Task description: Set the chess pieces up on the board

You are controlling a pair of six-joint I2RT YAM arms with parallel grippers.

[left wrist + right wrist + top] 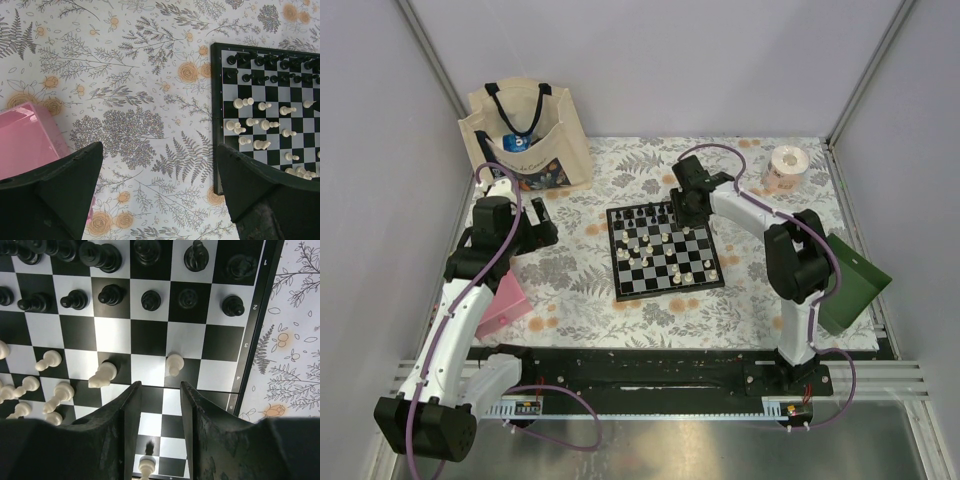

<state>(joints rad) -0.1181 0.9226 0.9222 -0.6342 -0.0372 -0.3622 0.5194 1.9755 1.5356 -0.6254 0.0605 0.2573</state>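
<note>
The board (616, 270) lies mid-table on the flowered cloth. Black chess pieces (111, 294) stand in two rows along its far side. Cream-white pieces (103, 375) are scattered over the middle squares. My right gripper (159, 390) hovers over the board (150, 335), partly open, with nothing between its fingers. A white pawn (174, 364) stands just beyond its tips, and another white piece (146, 467) stands on the board below the gap. My left gripper (160, 175) is wide open over the cloth, left of the board (215, 115).
A pink box (503, 305) lies by the left arm. A canvas tote bag (525, 135) stands at the back left. A roll of tissue paper sits at the back right, and a green bin (855, 280) is at the right edge.
</note>
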